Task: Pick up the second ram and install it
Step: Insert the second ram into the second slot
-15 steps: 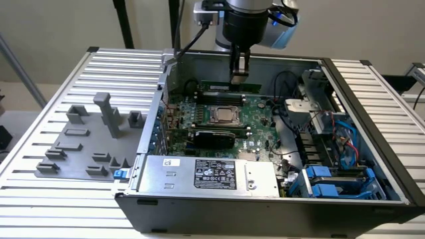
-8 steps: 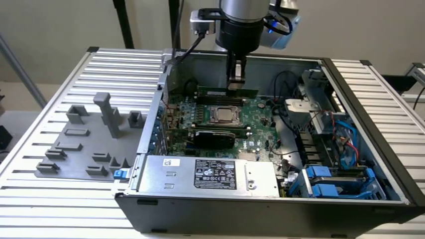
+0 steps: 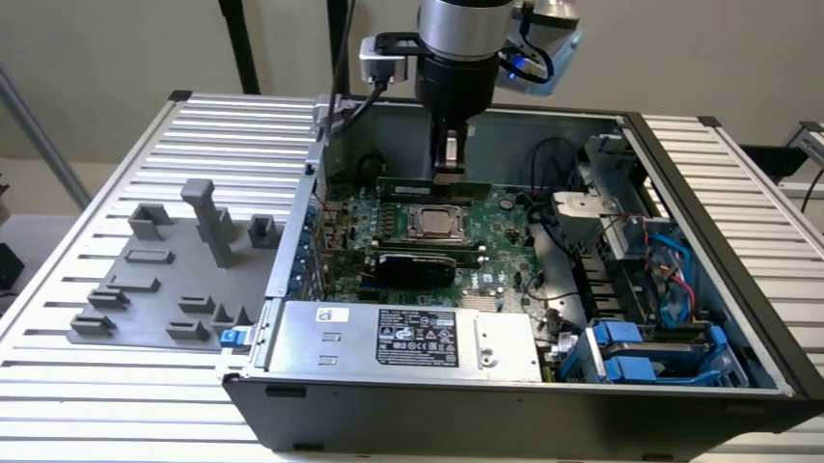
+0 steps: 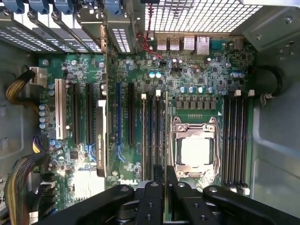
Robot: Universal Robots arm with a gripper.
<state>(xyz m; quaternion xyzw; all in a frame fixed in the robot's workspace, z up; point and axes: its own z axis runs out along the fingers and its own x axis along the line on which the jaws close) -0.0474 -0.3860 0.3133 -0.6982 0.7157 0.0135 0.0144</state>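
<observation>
The second ram [image 3: 409, 183] is a thin green stick with black chips. It stands on edge over the memory slots just in front of the processor socket [image 3: 438, 224], deep inside the open computer case [image 3: 515, 410]. My gripper [image 3: 447, 170] comes straight down onto the stick's middle and is shut on it. In the wrist view my gripper [image 4: 165, 180] has its two black fingers [image 4: 152, 197] pressed close together. The ram [image 4: 164, 150] runs edge-on from them along the slots beside the socket [image 4: 194, 150]. White slot latches [image 4: 158, 93] show at the far end.
A black expansion card [image 3: 412, 262] stands in front of the socket. A silver power supply [image 3: 399, 336] sits nearer the case front, and blue drive bays [image 3: 650, 352] and cables are at the exterior view's right. A grey fixture block [image 3: 168, 280] lies on the slatted table outside the case. More memory slots [image 4: 234, 140] flank the socket.
</observation>
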